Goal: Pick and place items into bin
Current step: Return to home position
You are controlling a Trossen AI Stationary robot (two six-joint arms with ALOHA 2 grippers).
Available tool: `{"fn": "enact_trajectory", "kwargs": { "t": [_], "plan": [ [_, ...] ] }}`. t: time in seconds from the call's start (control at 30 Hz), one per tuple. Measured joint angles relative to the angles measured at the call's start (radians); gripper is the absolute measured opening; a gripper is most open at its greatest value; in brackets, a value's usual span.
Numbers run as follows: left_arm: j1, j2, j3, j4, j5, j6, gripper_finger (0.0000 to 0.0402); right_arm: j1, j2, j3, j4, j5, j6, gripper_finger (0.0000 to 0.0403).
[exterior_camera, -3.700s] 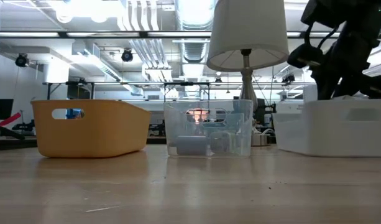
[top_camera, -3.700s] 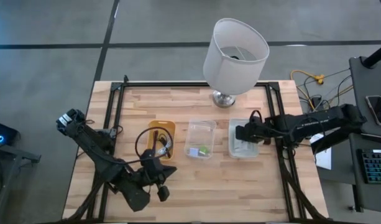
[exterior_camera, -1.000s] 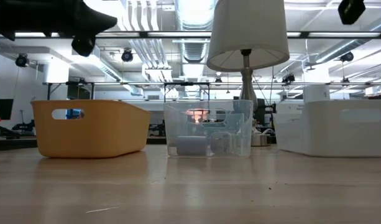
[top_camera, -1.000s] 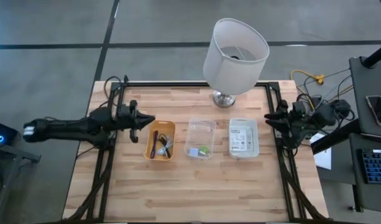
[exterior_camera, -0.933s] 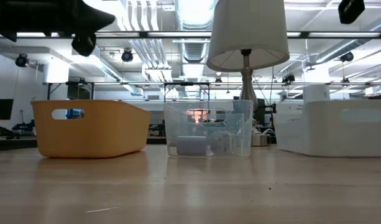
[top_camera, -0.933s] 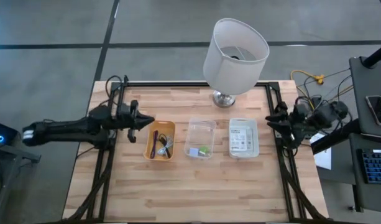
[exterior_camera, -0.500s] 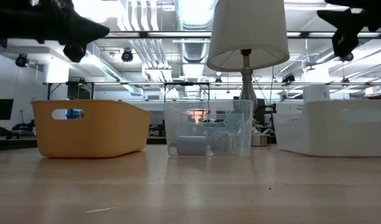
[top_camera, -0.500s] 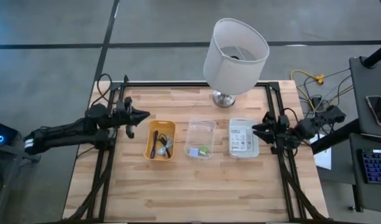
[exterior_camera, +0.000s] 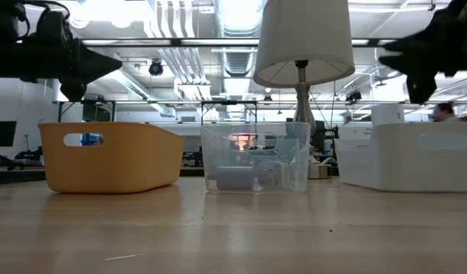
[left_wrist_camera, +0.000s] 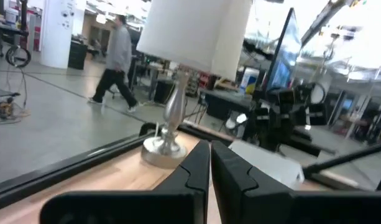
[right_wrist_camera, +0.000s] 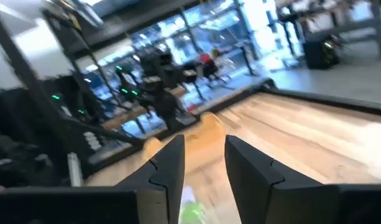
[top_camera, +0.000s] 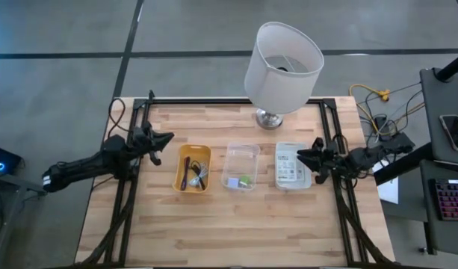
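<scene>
Wooden tabletop (top_camera: 236,232) at the near edge shows no loose item left for you to collect. One row back stand three bins. The yellow bin (top_camera: 192,149) holds the dark cords (top_camera: 185,173) and the pale cable (top_camera: 201,173). The clear bin (top_camera: 241,146) holds a green cube (top_camera: 243,180). The white bin (top_camera: 278,168) holds the white packets (top_camera: 290,168). Every visible item lies binned, so I judge the sorting finished and the step in hand a retreat to rest. Your left gripper (top_camera: 163,139) hovers just beside the yellow bin's outer, farther corner, fingers closed together on nothing. Your right gripper (top_camera: 302,155) hovers at the white bin's outer rim, fingers parted and empty. Behind the row stands the lamp (top_camera: 282,60), no part of the job. The next move calls for drawing both arms outward, clear of bin rims and lamp base. Beyond the table, a person (left_wrist_camera: 119,56) walks the room.
</scene>
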State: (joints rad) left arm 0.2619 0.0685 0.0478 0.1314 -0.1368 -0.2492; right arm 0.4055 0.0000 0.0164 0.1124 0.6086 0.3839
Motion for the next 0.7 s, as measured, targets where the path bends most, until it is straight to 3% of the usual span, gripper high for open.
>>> {"fn": "enact_trajectory", "kwargs": {
  "t": [0.2, 0.43, 0.7],
  "plan": [
    [0.000, -0.041, -0.007, -0.097, 0.004, -0.002, 0.0000, -0.043, 0.008, -0.008, -0.021, 0.022, -0.021, 0.0097],
    [-0.001, -0.042, -0.009, -0.097, 0.021, -0.083, 0.0000, -0.134, 0.014, -0.007, -0.043, 0.024, -0.038, 0.0102],
    [-0.001, 0.003, -0.009, -0.096, 0.020, -0.085, 0.0000, -0.135, 0.025, -0.007, -0.045, 0.021, 0.015, 0.0094]
  ]
}}
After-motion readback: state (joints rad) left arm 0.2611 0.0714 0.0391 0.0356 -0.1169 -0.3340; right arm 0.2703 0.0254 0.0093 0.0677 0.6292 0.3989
